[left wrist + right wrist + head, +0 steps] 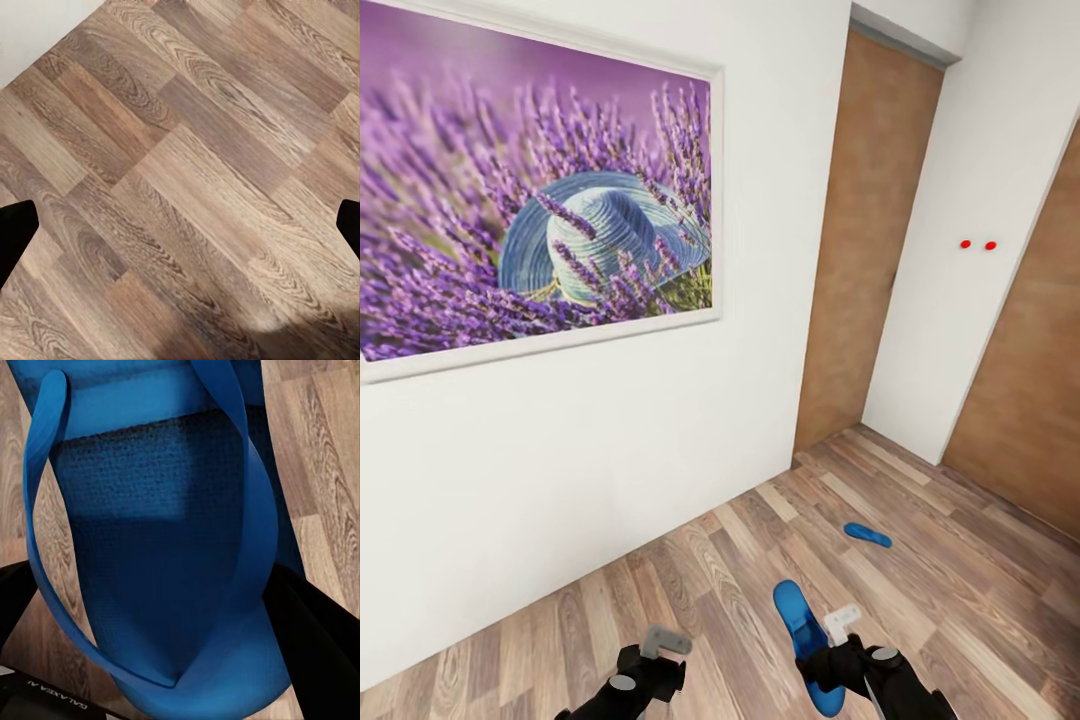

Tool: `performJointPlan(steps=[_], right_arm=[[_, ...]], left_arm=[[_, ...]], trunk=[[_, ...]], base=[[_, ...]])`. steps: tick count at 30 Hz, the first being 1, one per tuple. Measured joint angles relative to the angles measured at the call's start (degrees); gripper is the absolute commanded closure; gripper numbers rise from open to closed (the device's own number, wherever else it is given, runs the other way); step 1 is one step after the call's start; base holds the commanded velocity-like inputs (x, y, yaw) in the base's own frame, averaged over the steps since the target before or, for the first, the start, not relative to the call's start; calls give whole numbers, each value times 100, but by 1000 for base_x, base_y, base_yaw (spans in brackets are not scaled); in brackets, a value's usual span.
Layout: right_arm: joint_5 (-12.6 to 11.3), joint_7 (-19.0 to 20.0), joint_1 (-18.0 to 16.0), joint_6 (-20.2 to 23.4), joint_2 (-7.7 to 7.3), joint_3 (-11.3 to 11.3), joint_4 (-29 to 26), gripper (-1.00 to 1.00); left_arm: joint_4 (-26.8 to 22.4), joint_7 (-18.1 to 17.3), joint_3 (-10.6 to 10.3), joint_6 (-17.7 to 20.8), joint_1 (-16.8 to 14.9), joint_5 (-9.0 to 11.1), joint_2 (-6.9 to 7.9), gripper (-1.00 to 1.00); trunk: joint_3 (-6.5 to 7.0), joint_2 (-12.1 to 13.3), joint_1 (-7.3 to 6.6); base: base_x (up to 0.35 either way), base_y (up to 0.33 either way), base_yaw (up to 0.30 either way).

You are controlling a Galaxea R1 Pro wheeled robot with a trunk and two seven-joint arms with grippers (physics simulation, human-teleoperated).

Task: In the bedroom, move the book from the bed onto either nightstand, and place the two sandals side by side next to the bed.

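One bright blue sandal (803,622) hangs just above the wood floor at the lower middle of the head view, with my right gripper (824,650) shut on its toe end. In the right wrist view the sandal (157,532) with its strap sits between the black fingers (319,634). The other sandal (868,535) lies flat on the floor farther ahead and to the right. My left gripper (660,648) is low at the left, open and holding nothing; its fingertips (15,229) frame bare floor. The book, bed and nightstand are out of view.
A white wall with a large lavender picture (535,190) stands close on the left. Ahead are two brown doors (865,230) either side of a white wall section with two red dots (977,244). Wood floor (960,560) stretches to the right.
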Motion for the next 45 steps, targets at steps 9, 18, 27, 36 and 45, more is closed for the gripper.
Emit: performJointPlan(steps=[9,18,27,36,45], right_arm=[[0,0,1,0,0,0,0,100],[0,0,1,0,0,0,0,100],[2,0,1,0,0,0,0,100],[3,0,2,0,0,0,0,100],[3,0,1,0,0,2,0,100]], left_arm=[[0,0,0,0,0,0,0,-100],[0,0,0,0,0,0,0,-100],[0,0,0,0,0,0,0,-100],[0,0,0,0,0,0,0,-100],[0,0,0,0,0,-4,0,-100]], trunk=[[0,0,0],[0,0,0],[0,0,-1],[0,0,-1],[0,0,-1]], base=[[188,1,0],[194,6,0],[229,1,0],[244,0,0],[249,1,0]])
